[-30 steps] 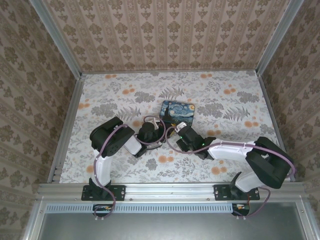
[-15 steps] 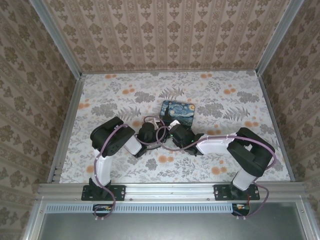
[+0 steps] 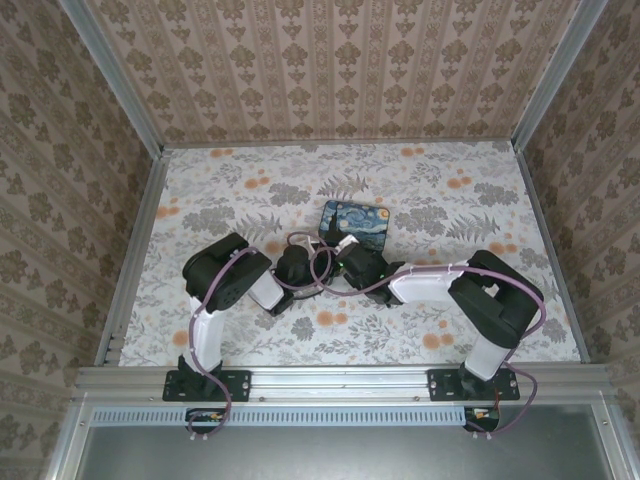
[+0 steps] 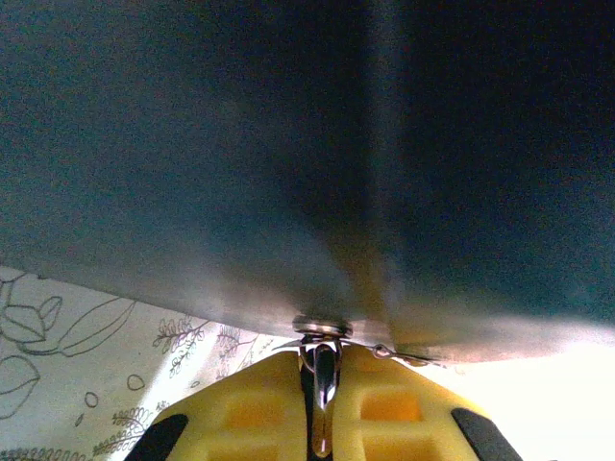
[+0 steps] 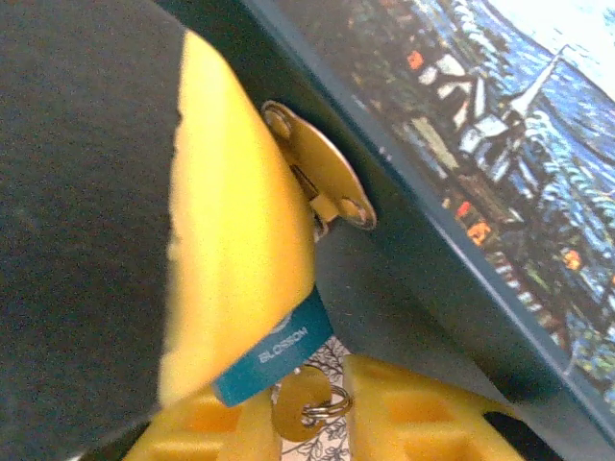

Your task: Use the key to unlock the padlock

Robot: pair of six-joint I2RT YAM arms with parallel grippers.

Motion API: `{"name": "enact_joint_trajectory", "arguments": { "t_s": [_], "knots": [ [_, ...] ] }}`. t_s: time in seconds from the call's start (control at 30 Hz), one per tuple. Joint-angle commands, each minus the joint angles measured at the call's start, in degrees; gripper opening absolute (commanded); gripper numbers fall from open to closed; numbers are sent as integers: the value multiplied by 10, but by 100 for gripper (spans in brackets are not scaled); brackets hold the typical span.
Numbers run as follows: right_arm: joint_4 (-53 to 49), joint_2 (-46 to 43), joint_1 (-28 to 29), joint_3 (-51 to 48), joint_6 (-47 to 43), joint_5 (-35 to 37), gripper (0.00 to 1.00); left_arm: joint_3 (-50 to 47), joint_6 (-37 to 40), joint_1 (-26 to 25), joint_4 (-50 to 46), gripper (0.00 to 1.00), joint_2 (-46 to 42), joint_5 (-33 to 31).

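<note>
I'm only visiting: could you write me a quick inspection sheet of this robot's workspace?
Surface: floral tabletop, flat.
Job's things: night-sky box with a brass hasp; blue padlock next to the hasp; key right by the padlock.
Clutter: nothing seen.
Tools: left tool shut on the padlock; right tool has the key between its fingers, grip unclear.
Cables: purple cables loop along both arms.
Surroundings: patterned wallpaper walls, metal frame rail in front.

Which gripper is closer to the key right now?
Right. The key sits between the fingers of the right gripper. The left gripper is just beside it, shut on the padlock next to the blue box.
</note>
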Motion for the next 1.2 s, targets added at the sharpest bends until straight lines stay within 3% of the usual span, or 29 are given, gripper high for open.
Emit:
{"name": "enact_joint_trajectory", "arguments": {
  "t_s": [0.0,0.13,0.43,0.6,0.63,0.7,0.83,0.97,1.17],
  "knots": [
    [-3,3,-16,19,1,-4,15,-10,1,2,-16,0,17,10],
    [-14,-12,-31,25,22,-75,0,-11,2,2,-14,0,18,9],
    [16,-56,-133,6,141,-375,0,-11,1,2,-14,0,19,6],
    [23,-59,-151,0,162,-431,0,-11,2,2,-15,0,19,3],
    [22,-60,-153,-2,165,-439,2,-11,2,2,-15,0,19,3],
    [27,-71,-164,-14,181,-453,30,-12,2,2,-15,0,20,2],
    [59,-102,-185,-51,226,-472,52,-16,3,3,-15,0,20,1],
    [86,-106,-206,-68,259,-481,58,-17,11,3,-17,0,19,6],
    [147,-73,-225,-71,318,-516,59,-29,23,2,-17,23,9,9]
  ]
}}
